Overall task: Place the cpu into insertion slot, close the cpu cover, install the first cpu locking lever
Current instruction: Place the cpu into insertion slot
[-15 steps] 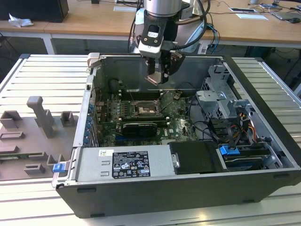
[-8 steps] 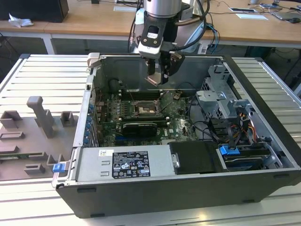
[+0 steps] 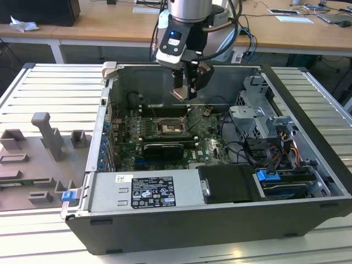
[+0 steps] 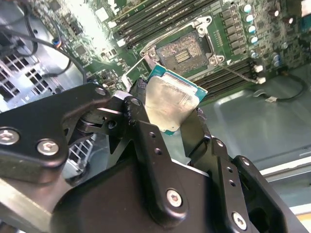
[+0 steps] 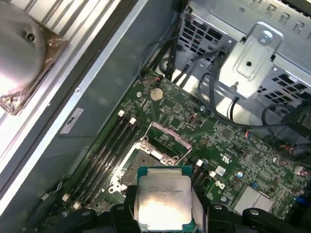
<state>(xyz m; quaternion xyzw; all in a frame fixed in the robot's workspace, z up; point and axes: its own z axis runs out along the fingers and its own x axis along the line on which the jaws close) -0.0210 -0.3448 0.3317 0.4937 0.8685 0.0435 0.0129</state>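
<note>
One cpu (image 4: 172,99) is pinched between the two fingers (image 4: 141,121) of the claw (image 4: 167,114). One finger is pressed on each of two facing edges. The other two edges are free, and nothing is touched by them. Its silver top is seen in both wrist views, with a thin green rim around it.

The cpu is held up in the air over the green board (image 5: 228,145), well apart from it. One insertion slot (image 5: 142,164) is seen on the board below. The slot is bare, and its dark middle can be seen. One cpu cover (image 5: 167,137) is tipped up at one edge of the slot, so the slot is open from above. Long black memory slots (image 4: 160,14) are laid along two sides of the slot, close to its rim.

In the exterior view the claw (image 3: 187,91) is seen hanging in the open top of one computer case (image 3: 181,225), near one long wall. More open room is seen on its other sides. The case is set on a ribbed metal worktop (image 3: 44,82). Some grey holders (image 3: 49,137) are seen at the exterior view's left.
</note>
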